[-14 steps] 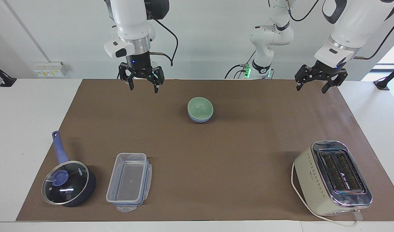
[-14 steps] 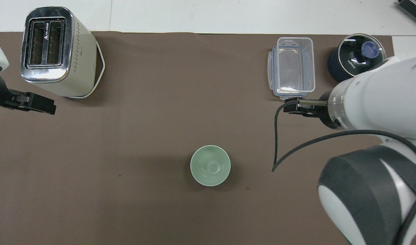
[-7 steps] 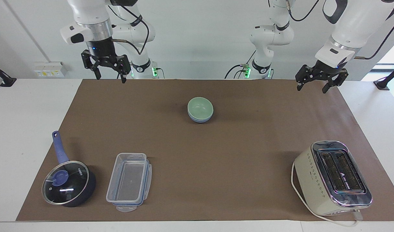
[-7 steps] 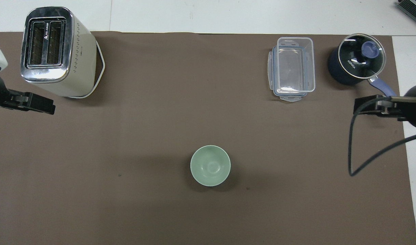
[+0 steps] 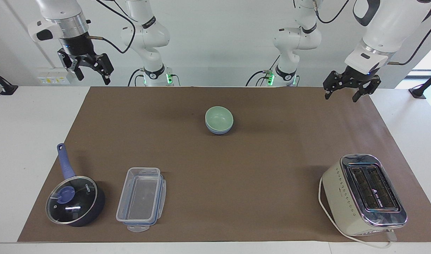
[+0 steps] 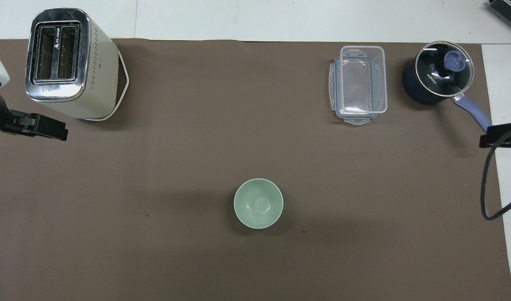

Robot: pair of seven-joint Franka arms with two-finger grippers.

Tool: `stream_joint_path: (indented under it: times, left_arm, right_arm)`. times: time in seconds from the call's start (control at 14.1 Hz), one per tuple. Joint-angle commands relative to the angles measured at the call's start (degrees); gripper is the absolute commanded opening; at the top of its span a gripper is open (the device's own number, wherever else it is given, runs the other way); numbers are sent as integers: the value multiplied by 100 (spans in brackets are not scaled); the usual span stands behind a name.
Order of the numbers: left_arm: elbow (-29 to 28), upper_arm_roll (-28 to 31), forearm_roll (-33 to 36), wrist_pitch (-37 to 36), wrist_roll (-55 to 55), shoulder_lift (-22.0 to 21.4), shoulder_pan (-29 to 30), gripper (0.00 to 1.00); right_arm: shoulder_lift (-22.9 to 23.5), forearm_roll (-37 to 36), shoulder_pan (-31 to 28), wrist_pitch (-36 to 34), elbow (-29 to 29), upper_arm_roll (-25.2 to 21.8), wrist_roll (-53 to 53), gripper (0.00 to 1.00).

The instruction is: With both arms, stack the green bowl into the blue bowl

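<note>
The green bowl (image 5: 219,117) sits nested in the blue bowl (image 5: 219,131) on the middle of the brown mat, on the robots' half. Only a blue band shows under the green rim. In the overhead view the green bowl (image 6: 258,203) covers the blue bowl entirely. My right gripper (image 5: 93,76) is open and empty, raised high over the mat's edge at the right arm's end. My left gripper (image 5: 341,96) is open and empty, raised over the mat's edge at the left arm's end, and waits. Both are well apart from the bowls.
A cream and chrome toaster (image 5: 365,194) stands at the left arm's end, farther from the robots. A clear plastic container (image 5: 141,197) and a dark blue lidded saucepan (image 5: 74,201) stand at the right arm's end, also farther out.
My right gripper has swung up and away from the middle of the mat toward the right arm's end of the table. The left gripper and the bowls have not moved.
</note>
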Motion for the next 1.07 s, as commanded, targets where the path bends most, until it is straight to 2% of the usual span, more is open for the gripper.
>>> stream_joint_path:
  times: [0.0,0.28,0.57,1.0]
  left_arm:
    - [-62,-55,-28,-85,37,-94,94,100]
    - [-62,-55,-28,-67,37,-94,94,100]
    - [-62,-63,-28,-76,28,-94,94,100]
    - [-62,-63,-28,-76,28,-94,94,100]
  right_arm:
    - [-111,165,-86,-226,-70,-161,-677,100]
    - [-137,173,-25,-236,-114,-171,-670,100]
    - [-76,392,-7,-816,201,-100,-653,100]
    - [-128,385,28,-659,62,-74,-652,100]
